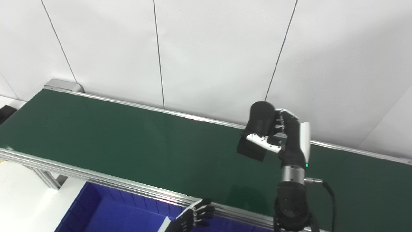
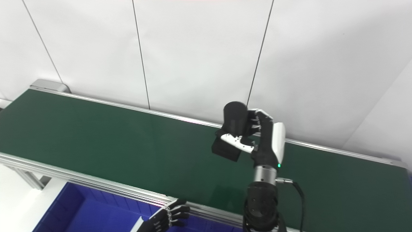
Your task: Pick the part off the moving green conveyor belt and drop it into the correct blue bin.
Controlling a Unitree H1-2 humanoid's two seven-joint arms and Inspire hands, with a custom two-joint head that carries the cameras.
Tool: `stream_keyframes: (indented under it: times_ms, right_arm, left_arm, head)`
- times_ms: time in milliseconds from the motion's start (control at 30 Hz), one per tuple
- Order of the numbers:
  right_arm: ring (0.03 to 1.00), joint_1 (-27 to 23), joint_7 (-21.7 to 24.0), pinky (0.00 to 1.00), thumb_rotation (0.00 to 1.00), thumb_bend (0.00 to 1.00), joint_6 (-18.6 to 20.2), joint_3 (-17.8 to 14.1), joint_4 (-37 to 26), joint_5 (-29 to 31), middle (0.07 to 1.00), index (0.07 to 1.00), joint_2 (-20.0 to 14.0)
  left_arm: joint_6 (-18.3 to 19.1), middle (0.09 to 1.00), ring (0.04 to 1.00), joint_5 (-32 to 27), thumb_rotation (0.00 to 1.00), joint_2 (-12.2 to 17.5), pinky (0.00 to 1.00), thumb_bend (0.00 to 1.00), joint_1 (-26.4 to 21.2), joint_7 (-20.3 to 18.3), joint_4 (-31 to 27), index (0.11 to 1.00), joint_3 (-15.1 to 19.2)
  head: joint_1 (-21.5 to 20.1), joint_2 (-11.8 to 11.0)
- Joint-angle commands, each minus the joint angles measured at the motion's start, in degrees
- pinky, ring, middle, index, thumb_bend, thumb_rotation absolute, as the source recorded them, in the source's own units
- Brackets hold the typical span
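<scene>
My right hand is raised above the green conveyor belt and is shut on a black part, a cylinder on a square base. The thumb crosses the part's front and the fingers wrap its far side. The part hangs clear of the belt near the back rail. My left hand rests low at the belt's front rail, over the blue bin, fingers curled loosely and holding nothing.
An aluminium rail runs along the belt's front edge, with a support leg at the left. White wall panels stand right behind the belt. A cable loops off my right wrist.
</scene>
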Motion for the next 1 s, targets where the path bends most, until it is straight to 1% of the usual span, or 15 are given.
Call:
stream_keyframes:
  times_ms: [0, 133, 200, 233, 267, 367, 400, 500, 600, 633, 667, 700, 733, 767, 967]
  right_arm:
    - [0.371, 0.1, 1.2, 0.29, 0.0, 0.51, 2.0, -1.1, -5.6, 0.5, 0.494, 0.548, -0.4]
    - [0.363, 3.7, 3.0, 0.27, 0.0, 0.51, 4.8, -2.5, -13.5, 0.6, 0.492, 0.552, -1.0]
    - [0.365, 5.4, 3.6, 0.26, 0.0, 0.51, 5.0, -2.7, -16.5, 0.2, 0.494, 0.552, -1.6]
    - [0.366, 6.0, 3.8, 0.26, 0.0, 0.51, 5.3, -2.7, -17.7, -0.1, 0.493, 0.551, -1.7]
    - [0.366, 6.4, 3.9, 0.26, 0.0, 0.51, 5.6, -2.7, -18.4, -0.4, 0.493, 0.551, -1.7]
    - [0.372, 9.4, 4.9, 0.27, 0.0, 0.51, 6.2, -2.8, -23.1, -0.8, 0.497, 0.542, -2.2]
    - [0.372, 10.2, 5.1, 0.27, 0.0, 0.51, 6.5, -2.9, -24.3, -0.9, 0.495, 0.544, -2.2]
    - [0.373, 13.0, 5.7, 0.27, 0.0, 0.51, 7.1, -3.2, -27.7, -1.3, 0.495, 0.543, -1.9]
    - [0.383, 15.3, 6.2, 0.29, 0.0, 0.51, 7.6, -3.6, -30.5, -1.0, 0.501, 0.538, -1.6]
    - [0.387, 16.0, 6.2, 0.3, 0.0, 0.51, 8.1, -3.8, -31.4, -1.1, 0.502, 0.535, -1.2]
    - [0.389, 16.4, 6.3, 0.31, 0.0, 0.51, 8.5, -3.8, -32.0, -1.2, 0.502, 0.534, -0.9]
    - [0.389, 17.5, 6.1, 0.31, 0.0, 0.51, 8.6, -4.0, -32.9, -1.7, 0.502, 0.534, -0.9]
    - [0.394, 18.2, 6.0, 0.32, 0.0, 0.51, 8.6, -4.1, -33.5, -2.1, 0.502, 0.529, -0.9]
    - [0.396, 19.4, 5.6, 0.32, 0.0, 0.52, 7.9, -4.3, -34.0, -2.4, 0.503, 0.525, -1.0]
    - [0.39, 26.0, 2.5, 0.31, 0.0, 0.51, 5.9, -6.2, -34.6, -3.2, 0.508, 0.526, 0.4]
  left_arm:
    - [-2.3, 0.824, 0.787, -0.9, 0.64, 0.7, 0.72, 0.84, 0.1, -0.9, -1.0, 0.869, 0.4]
    - [-2.3, 0.826, 0.792, -2.6, 0.64, 1.7, 0.73, 0.82, 0.0, -1.7, -1.2, 0.875, 1.4]
    - [-2.3, 0.826, 0.794, -3.8, 0.65, 2.1, 0.74, 0.83, -0.2, -2.3, -1.2, 0.875, 2.1]
    - [-2.3, 0.825, 0.794, -4.5, 0.65, 2.5, 0.74, 0.83, -0.3, -2.7, -1.3, 0.874, 2.5]
    - [-2.3, 0.825, 0.794, -4.9, 0.65, 2.6, 0.74, 0.83, -0.3, -3.0, -1.3, 0.874, 2.8]
    - [-2.2, 0.828, 0.796, -6.4, 0.67, 3.7, 0.74, 0.83, -0.4, -4.1, -1.7, 0.877, 4.0]
    - [-2.2, 0.828, 0.796, -6.8, 0.68, 4.0, 0.74, 0.84, -0.5, -4.4, -1.8, 0.878, 4.3]
    - [-2.0, 0.83, 0.8, -8.8, 0.68, 5.1, 0.75, 0.85, -0.8, -5.7, -1.6, 0.878, 5.5]
    - [-1.7, 0.829, 0.799, -10.3, 0.68, 5.9, 0.74, 0.87, -1.0, -6.7, -1.7, 0.876, 6.5]
    - [-1.5, 0.827, 0.798, -10.9, 0.68, 6.2, 0.74, 0.87, -1.2, -7.0, -1.9, 0.875, 6.9]
    - [-1.4, 0.826, 0.796, -11.2, 0.68, 6.4, 0.74, 0.88, -1.3, -7.3, -1.9, 0.874, 7.2]
    - [-1.5, 0.825, 0.795, -11.5, 0.68, 6.8, 0.74, 0.88, -1.7, -7.6, -1.7, 0.874, 7.7]
    - [-1.6, 0.82, 0.789, -11.7, 0.69, 7.1, 0.73, 0.87, -1.9, -7.9, -1.5, 0.873, 8.0]
    - [-1.4, 0.817, 0.784, -11.9, 0.69, 7.5, 0.72, 0.87, -2.2, -8.0, -1.5, 0.873, 8.5]
    - [0.4, 0.801, 0.764, -14.5, 0.67, 9.3, 0.71, 0.88, -3.3, -9.6, -1.9, 0.856, 10.5]
  head:
    - [-2.1, 0.5]
    - [-6.6, 1.8]
    - [-8.7, 2.4]
    - [-10.9, 3.2]
    - [-10.9, 3.2]
    - [-15.4, 4.6]
    - [-15.7, 4.7]
    - [-19.3, 6.0]
    - [-21.0, 7.1]
    - [-22.7, 8.0]
    - [-22.7, 8.0]
    - [-24.9, 9.1]
    - [-24.9, 9.1]
    - [-26.6, 10.0]
    - [-29.7, 11.7]
